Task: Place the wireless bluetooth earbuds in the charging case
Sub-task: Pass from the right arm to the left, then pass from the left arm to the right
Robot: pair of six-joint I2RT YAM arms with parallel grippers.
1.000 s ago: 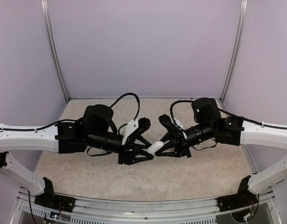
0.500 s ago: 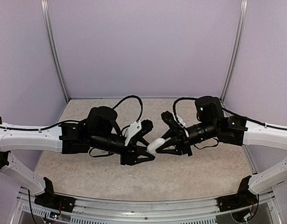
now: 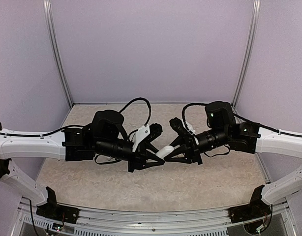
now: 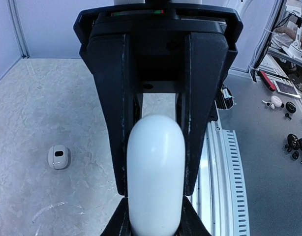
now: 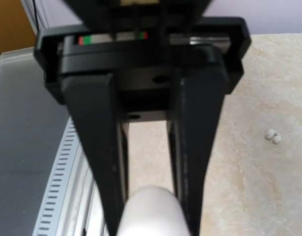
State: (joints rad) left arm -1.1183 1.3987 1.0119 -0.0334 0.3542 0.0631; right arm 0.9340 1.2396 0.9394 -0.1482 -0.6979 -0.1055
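Note:
The charging case (image 4: pixel 58 157), small, roundish and white with a dark spot, lies on the table in the left wrist view. The two earbuds (image 5: pixel 274 136), tiny whitish beads, lie side by side on the table in the right wrist view. Neither shows in the top view. A plain white oval object (image 3: pixel 165 151) hangs above mid-table between both grippers. My right gripper (image 3: pixel 170 150) is shut on it, its fingers (image 4: pixel 116 123) against both sides. My left gripper (image 3: pixel 160 154) meets it tip to tip, and its own fingertips (image 4: pixel 116 221) press the oval's near end (image 4: pixel 155 172).
A slotted metal rail (image 4: pixel 225 187) runs along the table's near edge, with a grey bench (image 4: pixel 269 162) holding small loose items beyond it. Purple walls and metal posts (image 3: pixel 60 54) enclose the marbled tabletop (image 3: pixel 200 187).
My left gripper has closed onto the end of the white oval held by my right gripper. The right arm has shifted slightly up and right.

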